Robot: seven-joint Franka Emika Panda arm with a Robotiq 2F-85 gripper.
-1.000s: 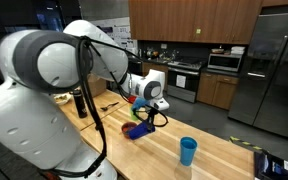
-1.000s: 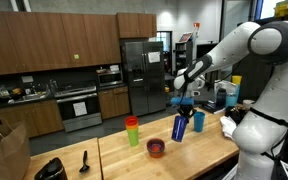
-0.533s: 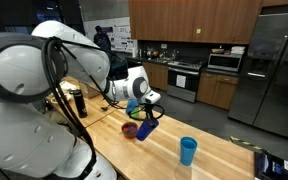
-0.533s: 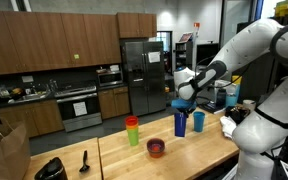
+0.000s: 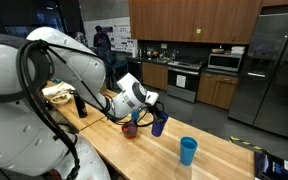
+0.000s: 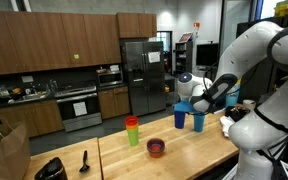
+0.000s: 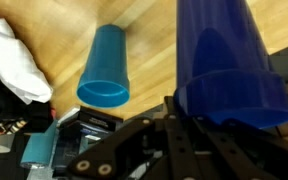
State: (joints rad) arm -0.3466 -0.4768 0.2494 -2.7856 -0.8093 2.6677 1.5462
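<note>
Gripper (image 5: 155, 120) pinches the dark blue cup (image 7: 229, 70) over the bench (image 5: 219, 160) — light blue cup (image 7: 106, 65) upright nearby; red bowl (image 6: 156, 148) beside.

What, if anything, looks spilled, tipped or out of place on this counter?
Nothing stands out. The gripper is shut on the dark blue cup, the light blue cup stands upright on the wooden counter, and no spill shows.

bowl (image 6: 156, 148), cup stack (image 6: 132, 130) on counter (image 6: 119, 162) | raised cup (image 6: 181, 119) between bowl, lone cup (image 6: 198, 121)

Wooden table (image 6: 194, 150): red bowl (image 6: 156, 148), stacked cups (image 6: 132, 130)
</note>
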